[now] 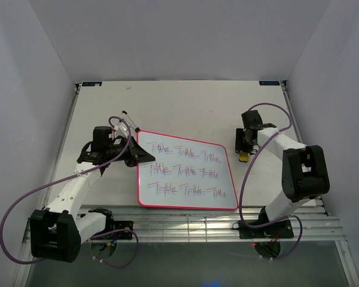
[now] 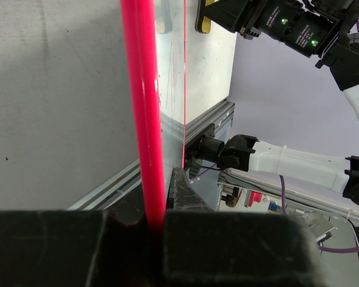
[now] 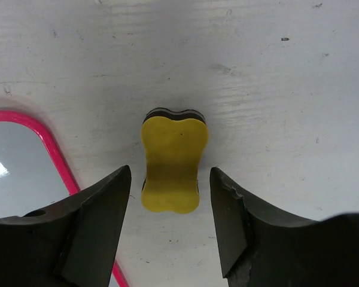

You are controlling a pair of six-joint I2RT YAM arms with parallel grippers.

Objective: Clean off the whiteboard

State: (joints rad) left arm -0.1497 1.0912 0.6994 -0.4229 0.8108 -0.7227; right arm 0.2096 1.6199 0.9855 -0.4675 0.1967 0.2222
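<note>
Whiteboard (image 1: 185, 170) sits mid-table (image 1: 185, 101), between the two arms, with its long sides running left to right. Three rows of pink-grey handwriting cover its face. It is tipped up at its left side.

Left arm: the base is at the near left corner and the white link (image 1: 78, 185) slopes up and away from it. The wrist is level and points right, toward the board's left edge. Left gripper (image 1: 136, 156) is clamped on the pink-red frame (image 2: 142, 107) at that edge. In the left wrist view the frame runs straight up out of the closed black fingers (image 2: 227, 245), with no gap to either side.

Right arm: the base is at the near right and the dark elbow block (image 1: 305, 173) is raised. The forearm reaches back and left, and the wrist is turned down at the table. Right gripper (image 3: 170, 179) has its jaws spread wide and holds nothing. The yellow eraser (image 3: 173, 164) lies on the table between the two fingers (image 3: 96, 221), with bare table showing on both sides and no contact visible.

The eraser is just beside the board's right edge and apart from it. The board's rounded corner (image 3: 42, 128) shows at lower left in the right wrist view.
</note>
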